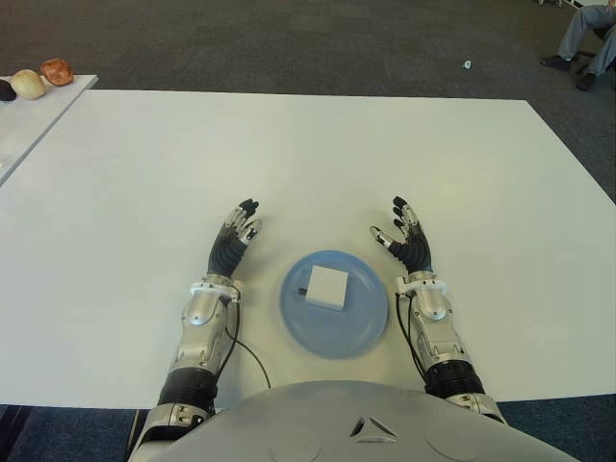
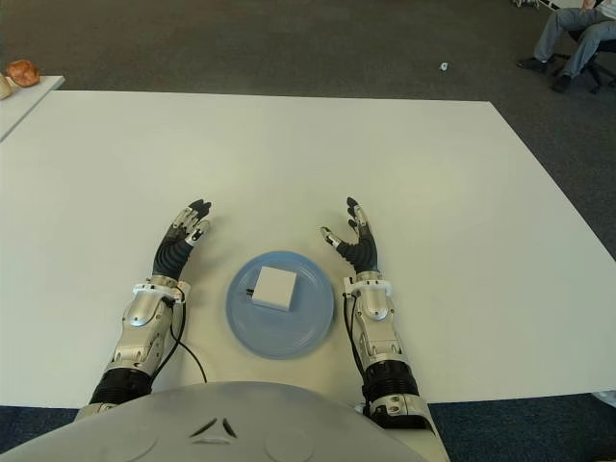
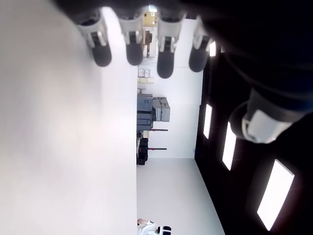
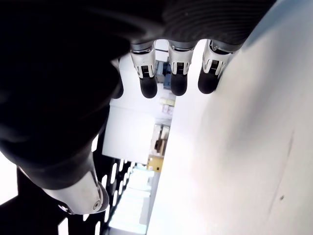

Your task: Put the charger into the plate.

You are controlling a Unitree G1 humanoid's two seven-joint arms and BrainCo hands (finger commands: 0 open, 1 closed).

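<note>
Charger (image 1: 326, 286) already in plate (image 1: 361, 337), between left hand (image 1: 236, 238) and right hand (image 1: 404, 238), both spread and empty; only risk now: brushing rim, nudging plate off position.

Bright, even room light; wrist views harsh in contrast

The white table (image 1: 144, 192) is lit softly from above, with faint shadows under the plate (image 1: 334, 304) and forearms. In the wrist views the table glares nearly blank, ceiling lights (image 3: 229, 145) blow out, and the near fingers (image 3: 132, 46) are dark and blurred.
</note>
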